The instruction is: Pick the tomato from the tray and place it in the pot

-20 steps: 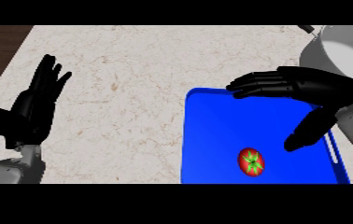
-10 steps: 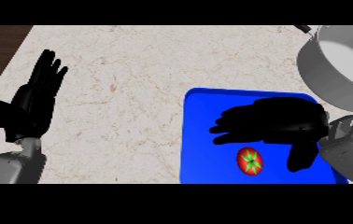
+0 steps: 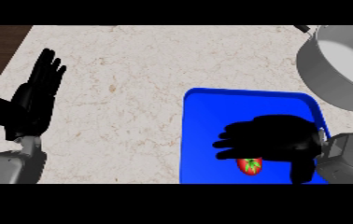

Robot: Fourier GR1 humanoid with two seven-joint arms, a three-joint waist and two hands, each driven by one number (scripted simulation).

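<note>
A red tomato (image 3: 250, 166) with a green stalk lies on the blue tray (image 3: 207, 120) near the tray's front edge. My right hand (image 3: 272, 136) hovers right over it, fingers stretched to the left and thumb pointing down at the tomato's right; the palm hides the tomato's upper part. The fingers are not curled round it. The grey pot (image 3: 329, 64) stands at the upper right, cut off by the view's edge. My left hand (image 3: 34, 101) rests open at the far left, fingers up.
The counter (image 3: 138, 73) is light speckled stone, with a dark wooden strip at its far left corner. The tray's right rim lies close under the pot.
My right hand has moved down and towards me across the tray, from its far part to just over the tomato. The left hand has stayed put.
</note>
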